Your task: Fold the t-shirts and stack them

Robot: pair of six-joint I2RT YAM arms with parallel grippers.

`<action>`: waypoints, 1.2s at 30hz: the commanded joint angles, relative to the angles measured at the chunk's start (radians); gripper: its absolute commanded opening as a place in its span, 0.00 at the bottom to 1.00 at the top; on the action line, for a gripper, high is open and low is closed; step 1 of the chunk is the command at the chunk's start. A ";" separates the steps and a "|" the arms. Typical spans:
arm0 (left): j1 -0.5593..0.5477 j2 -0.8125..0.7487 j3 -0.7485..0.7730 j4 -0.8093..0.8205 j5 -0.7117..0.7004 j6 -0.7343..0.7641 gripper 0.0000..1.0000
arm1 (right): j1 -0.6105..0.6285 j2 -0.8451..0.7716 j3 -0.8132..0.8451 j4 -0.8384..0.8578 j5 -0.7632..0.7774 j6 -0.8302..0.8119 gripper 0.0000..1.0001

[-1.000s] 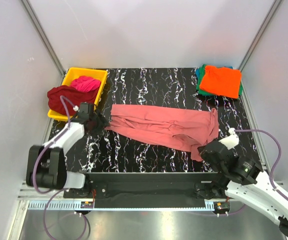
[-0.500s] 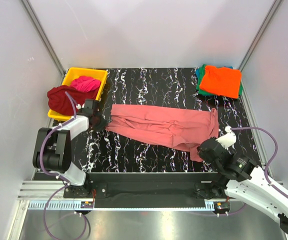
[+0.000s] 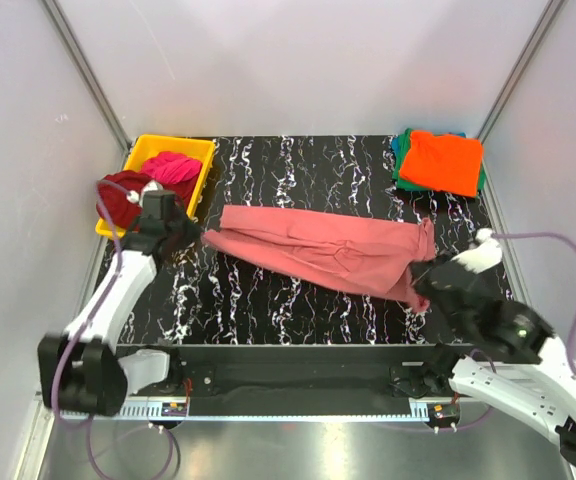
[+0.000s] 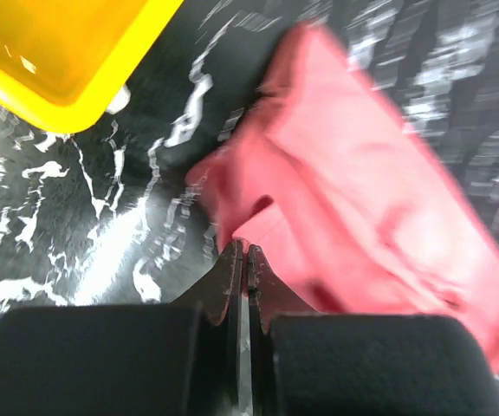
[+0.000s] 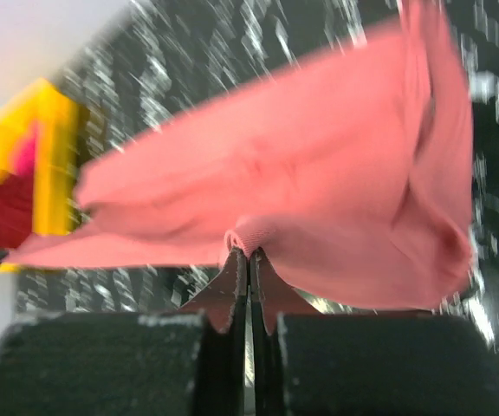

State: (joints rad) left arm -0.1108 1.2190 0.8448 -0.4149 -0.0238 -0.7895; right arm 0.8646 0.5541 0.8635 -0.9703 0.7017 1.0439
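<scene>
The large salmon-pink cloth t-shirt (image 3: 318,250) lies stretched across the black marbled table (image 3: 298,305). My left jaws are clamped on its left corner and my right jaws on its right end, presumably to pull it flat for folding.

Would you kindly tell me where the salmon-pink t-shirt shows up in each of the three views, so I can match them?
Top external: the salmon-pink t-shirt stretches across the middle of the table.
Left wrist: it fills the right half, pinched by the left claw.
Right wrist: it spans the middle, pinched by the right claw.
Shared landmark: the yellow tray, at the left in every view.
</scene>
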 commanded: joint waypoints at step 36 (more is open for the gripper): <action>-0.001 -0.336 0.734 -0.318 -0.033 0.133 0.00 | 0.005 0.381 0.812 0.812 0.119 -1.490 0.00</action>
State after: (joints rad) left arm -0.1108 0.7788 1.6398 -0.7074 0.0170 -0.6491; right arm 0.8673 0.7425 1.7367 -0.2607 0.6140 -0.2592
